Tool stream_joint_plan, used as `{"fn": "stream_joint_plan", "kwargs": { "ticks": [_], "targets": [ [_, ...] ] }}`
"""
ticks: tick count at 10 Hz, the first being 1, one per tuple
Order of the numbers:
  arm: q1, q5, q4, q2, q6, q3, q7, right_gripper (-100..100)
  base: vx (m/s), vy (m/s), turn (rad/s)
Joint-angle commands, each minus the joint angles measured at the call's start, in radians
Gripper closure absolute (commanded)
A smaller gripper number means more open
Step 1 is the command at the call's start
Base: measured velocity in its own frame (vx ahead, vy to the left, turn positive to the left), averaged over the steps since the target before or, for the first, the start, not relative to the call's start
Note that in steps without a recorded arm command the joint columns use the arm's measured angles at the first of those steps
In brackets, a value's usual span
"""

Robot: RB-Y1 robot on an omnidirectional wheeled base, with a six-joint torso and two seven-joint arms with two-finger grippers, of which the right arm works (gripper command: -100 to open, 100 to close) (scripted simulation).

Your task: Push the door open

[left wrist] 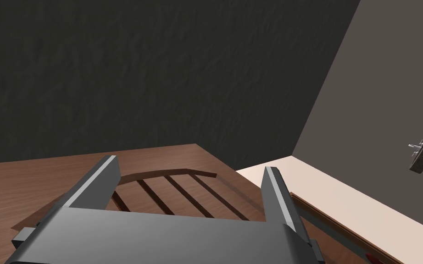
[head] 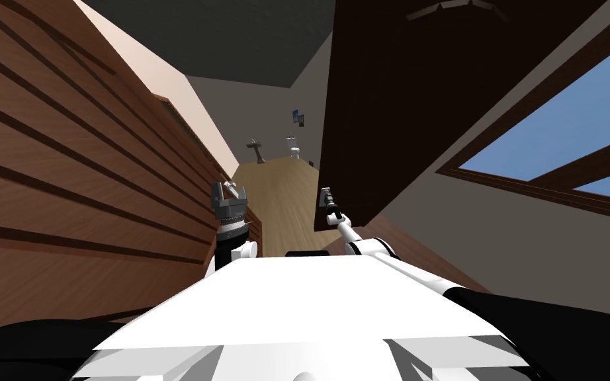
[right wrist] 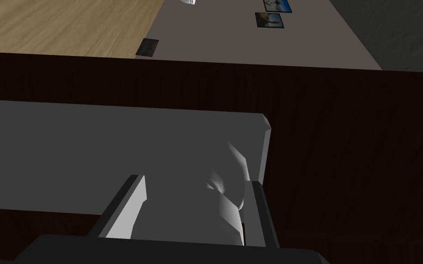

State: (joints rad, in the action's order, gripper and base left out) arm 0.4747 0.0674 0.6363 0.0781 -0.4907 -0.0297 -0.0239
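Observation:
A dark brown door point(head: 396, 99) stands partly swung, its free edge ahead of me on the right. My right gripper point(head: 327, 197) reaches up to that edge. In the right wrist view the door point(right wrist: 366, 137) lies close behind the right gripper point(right wrist: 196, 179). Its fingers stand open at a grey lever handle point(right wrist: 114, 151) that runs across the door. My left gripper point(head: 229, 192) is raised beside the slatted wood wall. The left wrist view shows the left gripper point(left wrist: 190, 163) open with nothing between its fingers.
A brown slatted wall point(head: 65, 165) runs close along my left. A framed window point(head: 562, 132) slants at the right. Past the door, a light wooden floor point(head: 284, 192) leads to a sink point(head: 255, 147), a toilet point(head: 293, 147) and small wall pictures point(head: 298, 118).

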Motion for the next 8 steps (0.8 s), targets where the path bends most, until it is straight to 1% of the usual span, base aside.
{"fn": "stream_joint_plan", "kwargs": {
  "ticks": [1, 2, 5, 7, 8],
  "targets": [
    [0.002, 0.000, 0.002, 0.000, -0.001, 0.000, 0.000, 100, 0.000, 0.000, 0.000],
    [-0.001, 0.004, -0.002, 0.007, 0.001, -0.012, 0.004, 100, 0.105, 0.041, -0.028],
    [-0.003, 0.011, -0.004, 0.017, 0.001, -0.031, 0.010, 100, 0.155, 0.082, -0.045],
    [-0.003, 0.011, -0.004, 0.017, 0.001, -0.031, 0.010, 100, 0.088, 0.018, -0.001],
    [-0.004, 0.016, -0.005, 0.024, 0.001, -0.047, 0.015, 100, 0.126, 0.028, -0.037]
  ]
}}
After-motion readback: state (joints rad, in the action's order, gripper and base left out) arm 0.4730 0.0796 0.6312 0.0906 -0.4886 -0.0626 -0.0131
